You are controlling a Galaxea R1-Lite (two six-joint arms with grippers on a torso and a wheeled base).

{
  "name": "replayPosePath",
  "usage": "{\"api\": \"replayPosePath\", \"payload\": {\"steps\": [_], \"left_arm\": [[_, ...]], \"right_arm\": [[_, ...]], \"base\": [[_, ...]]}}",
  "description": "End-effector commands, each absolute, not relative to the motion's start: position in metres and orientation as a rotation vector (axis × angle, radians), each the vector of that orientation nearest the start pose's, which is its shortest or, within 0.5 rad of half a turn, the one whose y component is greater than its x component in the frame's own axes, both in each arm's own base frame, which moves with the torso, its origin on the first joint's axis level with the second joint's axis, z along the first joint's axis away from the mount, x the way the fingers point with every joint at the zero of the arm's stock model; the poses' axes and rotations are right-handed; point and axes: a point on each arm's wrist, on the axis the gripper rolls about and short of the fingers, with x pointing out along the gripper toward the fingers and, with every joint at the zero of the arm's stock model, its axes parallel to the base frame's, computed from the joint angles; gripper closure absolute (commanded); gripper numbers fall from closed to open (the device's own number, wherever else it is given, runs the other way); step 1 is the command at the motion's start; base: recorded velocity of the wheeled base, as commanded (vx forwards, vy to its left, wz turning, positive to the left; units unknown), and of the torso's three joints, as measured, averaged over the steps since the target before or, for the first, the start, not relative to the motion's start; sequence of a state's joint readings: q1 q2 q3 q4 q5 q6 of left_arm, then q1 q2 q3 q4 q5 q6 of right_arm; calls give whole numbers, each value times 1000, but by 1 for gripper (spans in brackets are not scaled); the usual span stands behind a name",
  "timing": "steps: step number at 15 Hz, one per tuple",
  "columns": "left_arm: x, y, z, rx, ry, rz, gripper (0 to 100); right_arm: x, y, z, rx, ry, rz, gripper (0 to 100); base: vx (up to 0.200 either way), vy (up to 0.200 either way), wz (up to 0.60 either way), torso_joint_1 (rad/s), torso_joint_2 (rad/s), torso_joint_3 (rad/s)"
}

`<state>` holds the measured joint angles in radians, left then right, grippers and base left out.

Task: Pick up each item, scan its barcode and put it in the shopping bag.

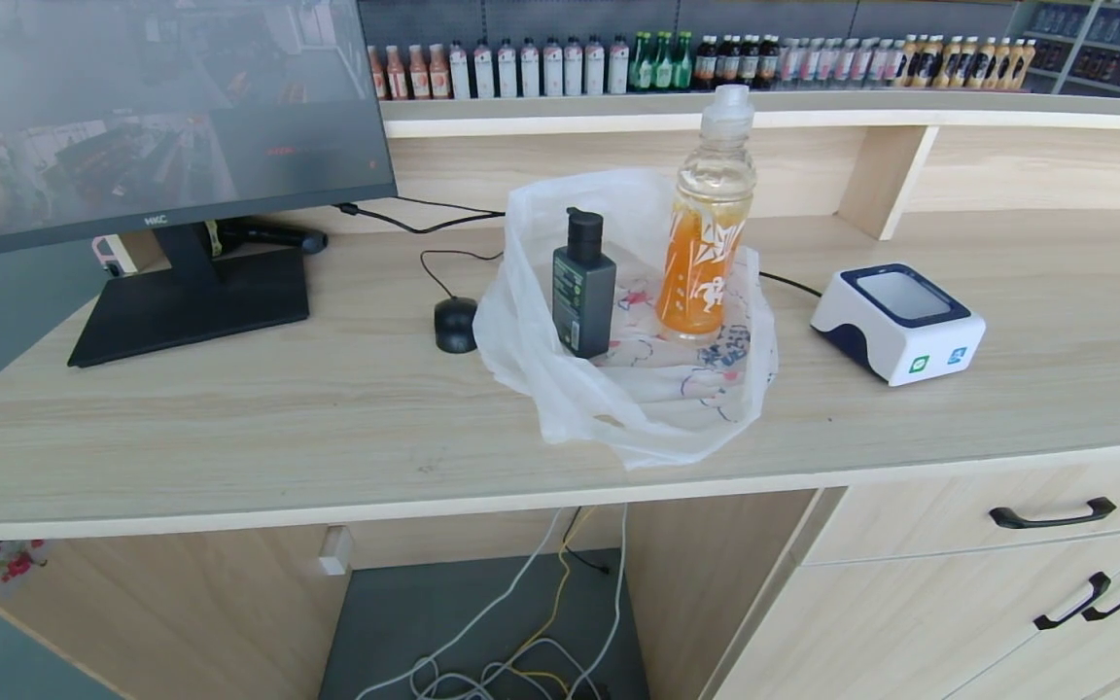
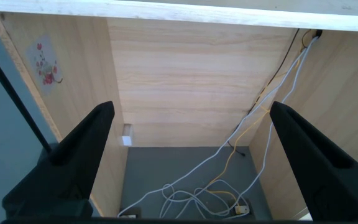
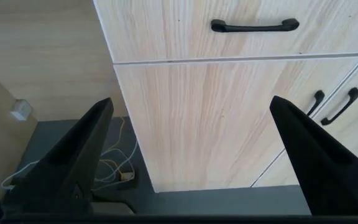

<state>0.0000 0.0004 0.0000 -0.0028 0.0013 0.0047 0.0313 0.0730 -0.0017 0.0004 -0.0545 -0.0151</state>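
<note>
Your left gripper (image 2: 191, 112) is released: its two dark fingers (image 2: 73, 168) stand wide apart with nothing between them. Beyond them you see the open bay under the counter (image 2: 166, 7), where loose cables (image 2: 197, 193) lie tangled on the dark floor. Your right gripper (image 3: 191, 106) is released as well, spread and empty. It faces the pale wood cabinet front (image 3: 229, 112), which has a black handle (image 3: 255, 25).

In the head view, look to the centre of the frame: the white shopping bag (image 1: 618, 408) lies crumpled and open on the counter. Two items stand upright inside it. The dark bottle (image 1: 582, 292), with a black cap, is on the left side of the bag. The orange drink bottle (image 1: 706, 233), taller and with a clear cap, is just right of it, near but not touching.

Right of the bag, close to its edge, sits the white and blue scanner (image 1: 895, 321) with its window facing up. Left of the bag you find a black mouse (image 1: 455, 324), just beside the plastic. A monitor (image 1: 152, 107) on a black stand takes the upper left of the frame. A row of bottles (image 1: 560, 68) runs along the top edge, and the cabinet front shows again at lower right.
</note>
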Motion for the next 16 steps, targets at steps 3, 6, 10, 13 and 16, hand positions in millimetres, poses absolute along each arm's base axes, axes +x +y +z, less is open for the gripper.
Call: {"api": "replayPosePath", "payload": {"steps": [3, 6, 10, 13, 16], "left_arm": [[-23, 0, 76, 5, -3, 2, 0], [-23, 0, 76, 2, -3, 2, 0], [-23, 0, 76, 5, -3, 2, 0], [-23, 0, 76, 2, -3, 2, 0], [-23, 0, 76, 2, -3, 2, 0]], "right_arm": [[-23, -1, 76, -21, -1, -49, 0], [-23, -1, 76, 3, -2, -49, 0], [-23, -1, 76, 2, 0, -49, 0], [-23, -1, 76, 2, 0, -49, 0], [-23, -1, 76, 0, -2, -49, 0]], "base": [[0, 0, 0, 0, 0, 0], [-133, 0, 0, 0, 2, 2], [-150, 0, 0, 9, 2, 1], [0, 0, 0, 0, 0, 0], [0, -200, 0, 2, 4, 7]]}}
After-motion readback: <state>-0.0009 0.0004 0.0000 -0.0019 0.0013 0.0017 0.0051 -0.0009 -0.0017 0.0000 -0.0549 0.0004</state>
